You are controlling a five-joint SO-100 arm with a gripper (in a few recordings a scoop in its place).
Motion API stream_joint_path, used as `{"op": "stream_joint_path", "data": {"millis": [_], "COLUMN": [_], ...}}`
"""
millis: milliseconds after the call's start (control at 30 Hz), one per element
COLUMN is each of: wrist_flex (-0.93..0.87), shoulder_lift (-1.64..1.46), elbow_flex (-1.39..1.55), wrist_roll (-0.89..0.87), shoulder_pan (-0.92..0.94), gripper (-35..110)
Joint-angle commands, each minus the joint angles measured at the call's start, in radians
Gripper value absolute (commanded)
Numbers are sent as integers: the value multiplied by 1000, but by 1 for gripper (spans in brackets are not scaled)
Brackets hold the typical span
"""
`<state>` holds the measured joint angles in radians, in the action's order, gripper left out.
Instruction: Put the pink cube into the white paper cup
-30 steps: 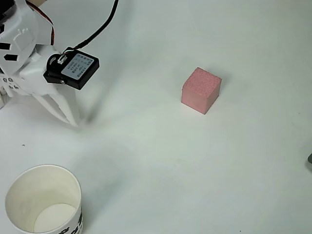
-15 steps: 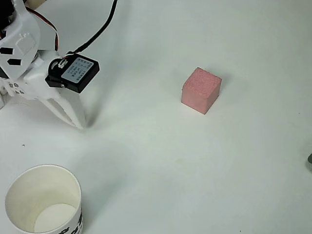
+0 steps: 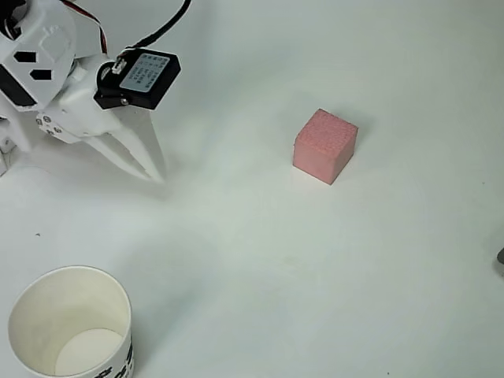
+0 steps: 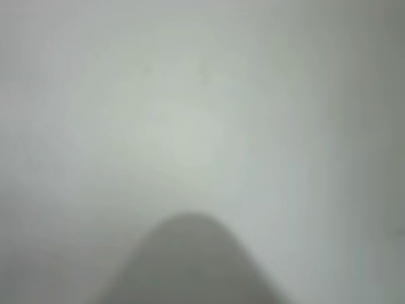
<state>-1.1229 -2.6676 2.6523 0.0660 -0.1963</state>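
Note:
The pink cube [image 3: 324, 145] rests on the white table, right of centre in the overhead view. At the bottom left corner stands the white paper cup [image 3: 69, 323], upright and with nothing in it, black print near its base. My gripper [image 3: 157, 176] hangs at the upper left with its white fingers [image 3: 138, 150] tapering to one tip, shut on nothing. It is well left of the cube and above the cup. In the wrist view a blurred dark fingertip [image 4: 190, 259] rises from the bottom edge over the pale table.
A black cable [image 3: 161, 35] runs up from the black servo block [image 3: 138, 79] on the wrist. A small dark thing [image 3: 501, 256] peeks in at the right edge. Bare white tabletop [image 3: 260, 260] spreads between cube, cup and gripper.
My gripper has swung to the right and slightly up in the overhead view, closer to the cube. Cube and cup have not moved.

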Motion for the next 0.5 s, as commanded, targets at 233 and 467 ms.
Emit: {"op": "stream_joint_path", "data": {"millis": [233,467], "wrist_flex": [63,58], "shoulder_lift": [552,765], "elbow_flex": [-644,-811], "wrist_roll": [29,18], "shoulder_pan": [-106,-176], "gripper": [0,0]}}
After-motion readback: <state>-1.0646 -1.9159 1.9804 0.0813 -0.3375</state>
